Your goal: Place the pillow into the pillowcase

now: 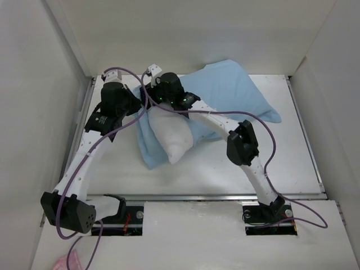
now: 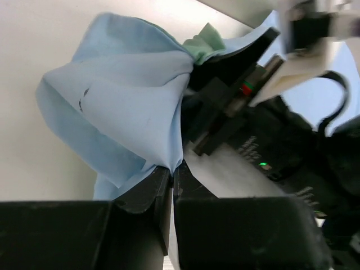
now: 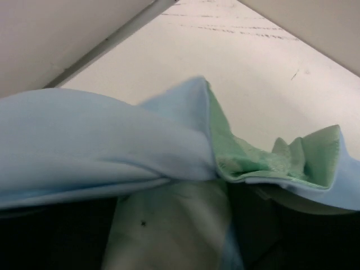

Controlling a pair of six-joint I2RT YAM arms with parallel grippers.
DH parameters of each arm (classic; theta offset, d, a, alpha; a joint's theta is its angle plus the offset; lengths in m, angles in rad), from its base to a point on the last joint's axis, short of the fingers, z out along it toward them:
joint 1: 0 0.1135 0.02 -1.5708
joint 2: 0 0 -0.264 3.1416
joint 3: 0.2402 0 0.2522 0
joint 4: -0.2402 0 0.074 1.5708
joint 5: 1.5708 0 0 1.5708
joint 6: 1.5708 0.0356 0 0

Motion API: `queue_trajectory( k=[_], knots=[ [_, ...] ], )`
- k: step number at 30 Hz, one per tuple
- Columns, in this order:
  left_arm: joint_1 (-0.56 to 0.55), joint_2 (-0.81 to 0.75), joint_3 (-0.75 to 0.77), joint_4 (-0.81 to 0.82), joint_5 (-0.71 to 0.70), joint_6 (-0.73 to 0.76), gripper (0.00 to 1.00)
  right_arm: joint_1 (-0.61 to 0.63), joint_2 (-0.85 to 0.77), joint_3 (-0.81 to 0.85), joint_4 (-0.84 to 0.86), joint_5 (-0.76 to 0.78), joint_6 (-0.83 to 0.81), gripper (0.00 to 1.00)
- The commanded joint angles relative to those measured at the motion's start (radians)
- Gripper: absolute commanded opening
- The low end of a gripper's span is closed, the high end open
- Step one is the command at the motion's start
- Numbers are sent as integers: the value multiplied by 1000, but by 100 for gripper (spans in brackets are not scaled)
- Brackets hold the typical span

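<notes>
The light blue pillowcase (image 1: 230, 90) lies bunched at the back middle of the table. The white pillow (image 1: 174, 140) sticks out of its near-left opening, about half exposed. My left gripper (image 1: 139, 106) is shut on the blue edge of the pillowcase (image 2: 124, 107), pinched between the jaws (image 2: 171, 169). My right gripper (image 1: 157, 106) is at the opening beside it. In the right wrist view the speckled pillow (image 3: 169, 225) sits between the dark fingers (image 3: 171, 194), with the pillowcase (image 3: 84, 140) and its sea-green lining (image 3: 253, 157) draped over them. The right gripper also shows in the left wrist view (image 2: 222, 107).
White walls (image 1: 34, 84) enclose the table (image 1: 292, 157) on the left, back and right. A metal rail (image 1: 214, 197) runs along the near edge. Purple cables (image 1: 270, 140) loop over both arms. Something pink (image 1: 70, 261) lies below the left base.
</notes>
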Motion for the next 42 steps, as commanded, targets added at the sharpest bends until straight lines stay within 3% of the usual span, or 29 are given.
queue_trajectory(
  k=[1, 3, 6, 11, 12, 13, 18, 20, 23, 24, 27, 28, 32, 35, 37, 39, 41, 42],
  knots=[
    [10, -61, -43, 230, 20, -54, 0, -96, -113, -88, 152, -120, 125, 82],
    [10, -23, -52, 221, -14, -68, 2, -109, -180, -132, 215, -182, 125, 91],
    [21, 12, -52, 195, -48, -94, 29, -118, -312, -187, 189, -284, 45, 100],
    [31, 26, -65, 207, -51, -103, 74, -164, -472, -293, 98, -455, -19, 100],
    [31, 26, -86, 207, -32, -103, 90, -164, -504, -309, 47, -467, -19, 100],
    [31, 17, -98, 207, -23, -103, 100, -178, -518, -309, 14, -467, -58, 100],
    [31, -6, -238, 245, 64, -126, 100, -234, -531, -390, -144, -190, -83, 100],
    [31, -6, -325, 302, 171, -135, 98, -259, -482, -390, -172, -135, -74, 100],
    [1, 49, -384, 434, 312, -158, 87, -319, -403, -401, -212, -44, -33, 100],
    [-28, 104, -384, 454, 328, -158, 74, -333, -390, -401, -221, -44, -17, 100],
    [-58, 246, -307, 489, 339, -146, 60, -382, -380, -451, -196, -85, 6, 100],
    [-70, 288, -275, 498, 339, -135, 50, -391, -380, -486, -196, -85, 6, 100],
    [-70, 498, -54, 474, 367, -68, 41, -391, -460, -638, -158, -145, -17, 100],
    [-61, 638, 170, 387, 345, -6, 41, -379, -581, -744, -110, -231, -89, 100],
    [-51, 675, 296, 341, 345, 32, 46, -356, -664, -783, -110, -231, -201, 100],
    [-42, 664, 311, 340, 345, 52, 61, -289, -708, -794, -124, -196, -290, 100],
    [-33, 631, 293, 340, 318, 52, 83, -226, -736, -781, -175, -161, -446, 100],
    [-18, 586, 276, 340, 317, 52, 86, -168, -736, -772, -198, -127, -497, 100]
  ],
)
